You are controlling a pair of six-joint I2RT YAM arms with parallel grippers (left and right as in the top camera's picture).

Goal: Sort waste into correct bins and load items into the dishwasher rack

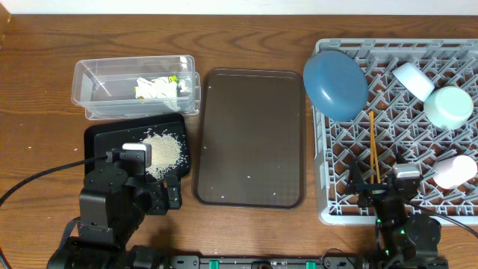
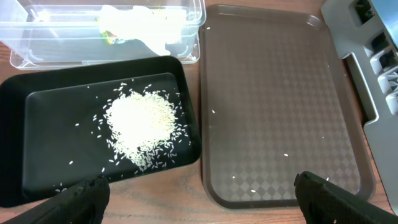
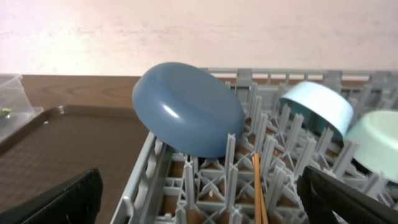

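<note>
- On the left of the bench [image 1: 37,90], a clear tub [image 1: 93,82] is holding crumpled white tissue [image 1: 155,90], with a yellowish scrap showing beside it.
- Just in front of the tub, a black tray [image 1: 101,138] is carrying a heap of rice [image 1: 164,153], with loose grains lying scattered around the heap.
- Between the black tray and the rack, a brown tray [image 1: 250,138] is lying flat, bearing only a few stray grains.
- At the right, a grey rack [image 1: 418,134] is holding a dark-blue dish [image 1: 336,84], which is leaning on edge at the far left corner.
- Chopsticks [image 1: 373,146] are lying among the pegs, just nearer than the dish.
- A pale-blue bowl [image 3: 317,109] and a mint-green bowl [image 3: 376,143] are resting tipped, side by side, toward the far right.
- A cup [image 1: 455,170] is lying by the rack's right edge.
- Left fingers [image 2: 84,199] are hovering wide apart above the near edges of both trays, holding nothing.
- Right fingers [image 3: 68,199] are standing wide apart over the rack's near side, holding nothing.
</note>
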